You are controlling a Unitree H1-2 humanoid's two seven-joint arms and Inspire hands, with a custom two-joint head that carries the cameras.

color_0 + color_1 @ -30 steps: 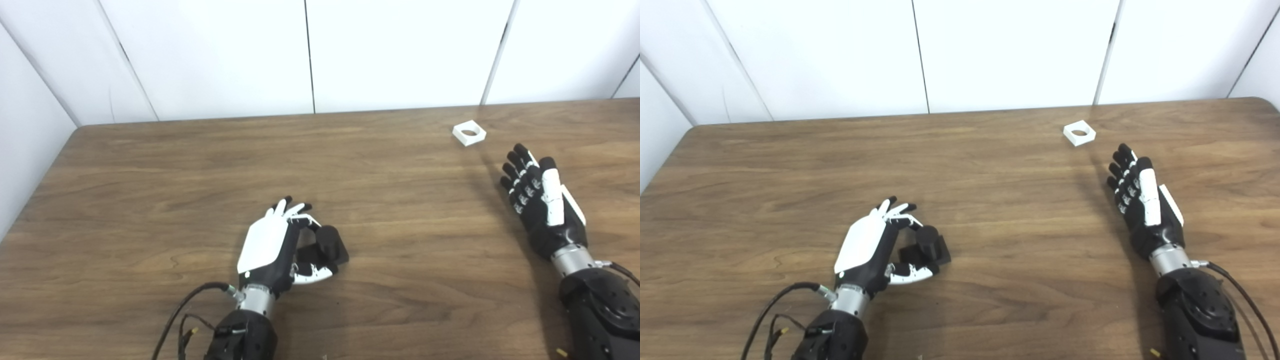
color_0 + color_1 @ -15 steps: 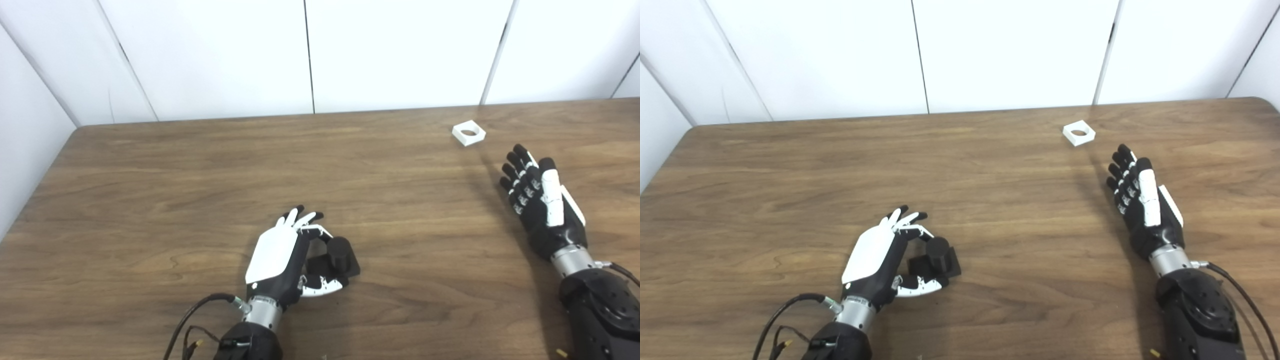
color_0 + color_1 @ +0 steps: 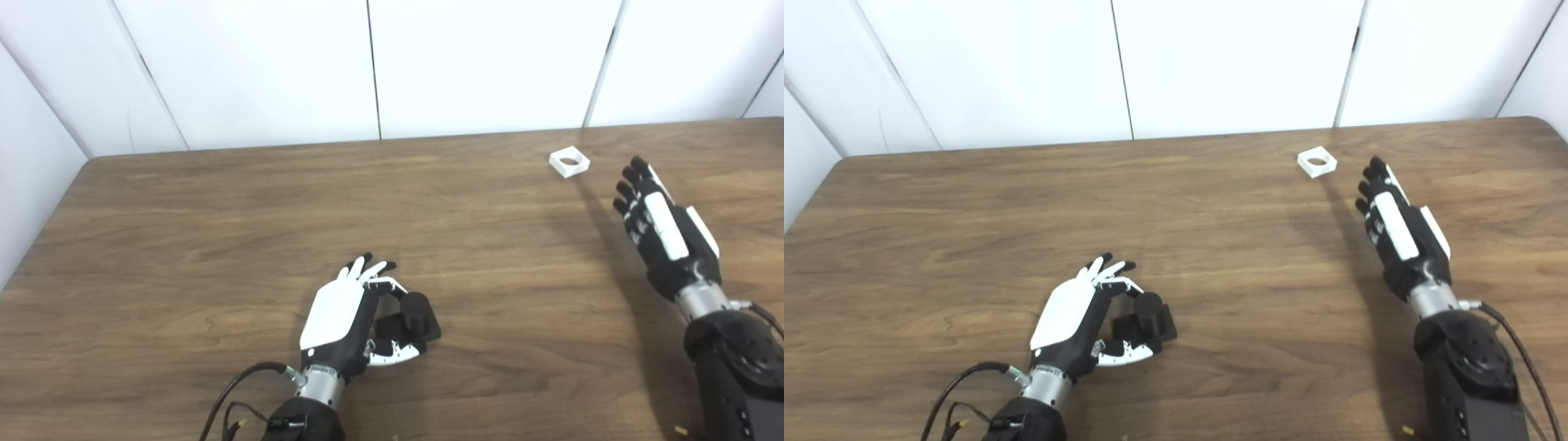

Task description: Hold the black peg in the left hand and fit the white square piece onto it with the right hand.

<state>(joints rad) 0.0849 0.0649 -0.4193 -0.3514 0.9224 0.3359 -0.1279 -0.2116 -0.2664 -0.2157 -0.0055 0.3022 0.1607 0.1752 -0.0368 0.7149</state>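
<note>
Since half a second ago, only the right hand (image 3: 664, 236) has really moved: it has gone forward and up toward 12 o'clock, so its fingertips now sit just beside the white square piece (image 3: 569, 162), off that piece's 4 o'clock corner. No contact yet. Fingers are straight and lightly spread, holding nothing. The view has also nudged slightly, so part of the apparent shift is camera, not arm.

Left hand (image 3: 343, 318) looks unchanged over that half second. It sits at the table's near edge, about 6 o'clock of centre, with fingers and thumb curled around the black peg (image 3: 415, 309). The peg stands upright on its square base, which looks to rest on the table (image 3: 184, 233). Fingers appear to touch the peg and base, but whether it's a firm grip I can't tell; the palm hides the contact side.

White piece lies flat, hole up, at roughly 1 o'clock on the table, well apart from the peg.

My read: left side is more or less set, and the right side is in the approach phase. Next it needs to reach slightly toward 10–11 o'clock and pinch the piece's edges. The piece is thin and flat, so the fingers may push it away rather than pick it up.
</note>
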